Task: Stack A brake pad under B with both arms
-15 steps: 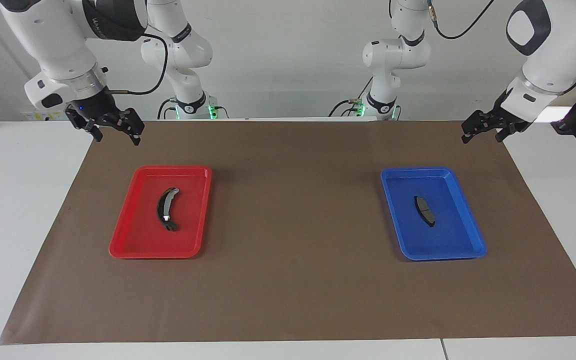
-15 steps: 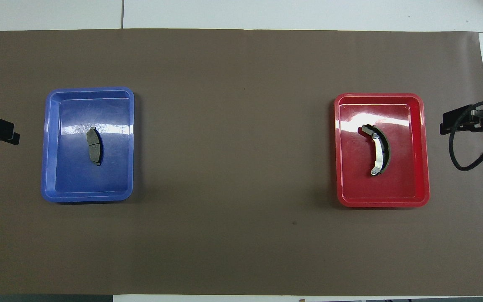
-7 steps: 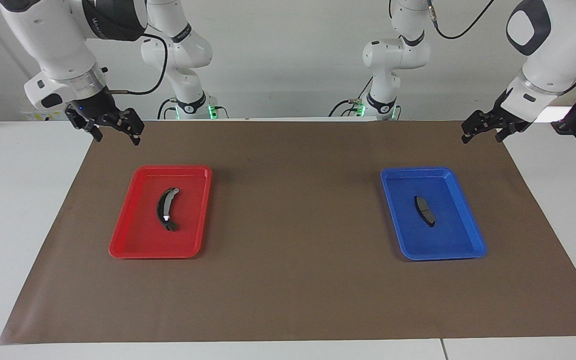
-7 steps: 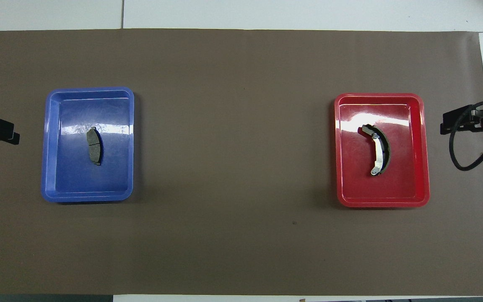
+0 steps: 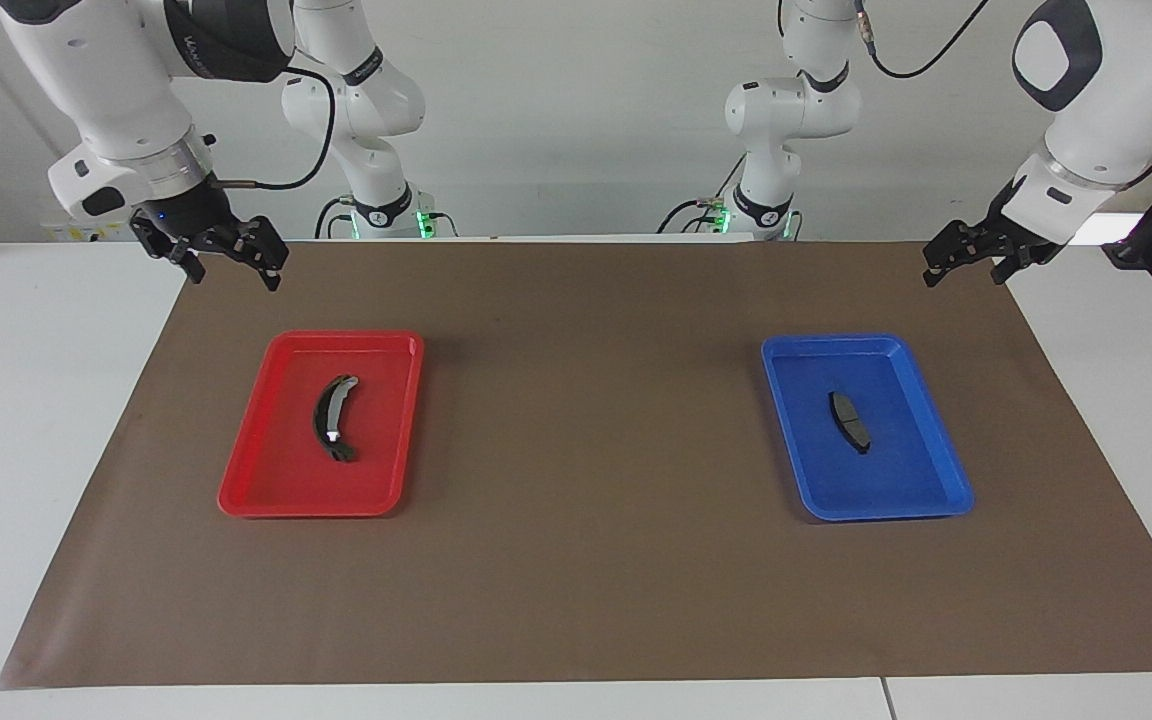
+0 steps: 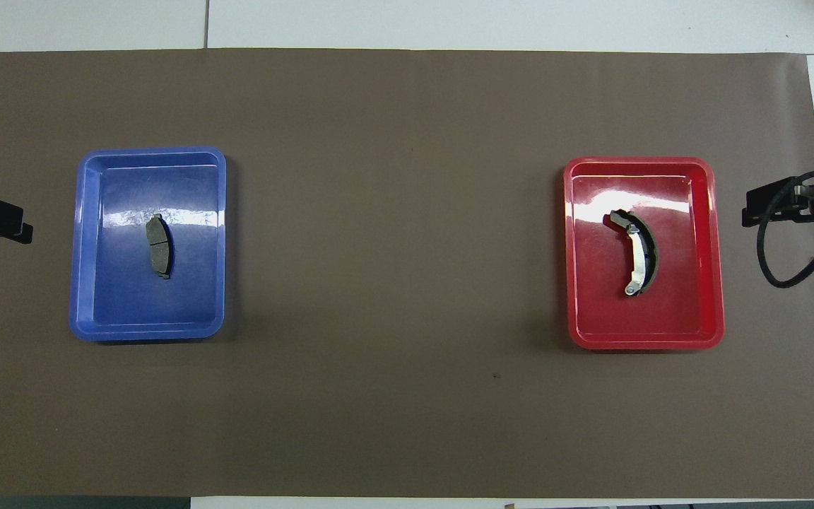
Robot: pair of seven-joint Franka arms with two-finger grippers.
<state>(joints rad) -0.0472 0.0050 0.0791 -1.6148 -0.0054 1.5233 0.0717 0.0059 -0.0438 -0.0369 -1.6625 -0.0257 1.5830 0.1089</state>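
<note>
Pad A [image 5: 849,420] in blue tray [image 5: 936,480], B [image 5: 333,418] in red tray [image 5: 266,480], right gripper [image 5: 232,260] and left gripper [image 5: 966,262] seemingly open, empty.

Two trays — one red tray [image 5: 266,480], one blue tray [image 5: 921,495] — and two brake pads: A brake pad [image 5: 849,421], B [image 5: 332,418].

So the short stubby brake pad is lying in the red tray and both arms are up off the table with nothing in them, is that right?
Not quite. The short stubby brake pad lies in the blue tray; the red tray holds the long crescent pad. The overhead view shows this. The rest stands: the left gripper and right gripper hang empty above the table's edges.
</note>
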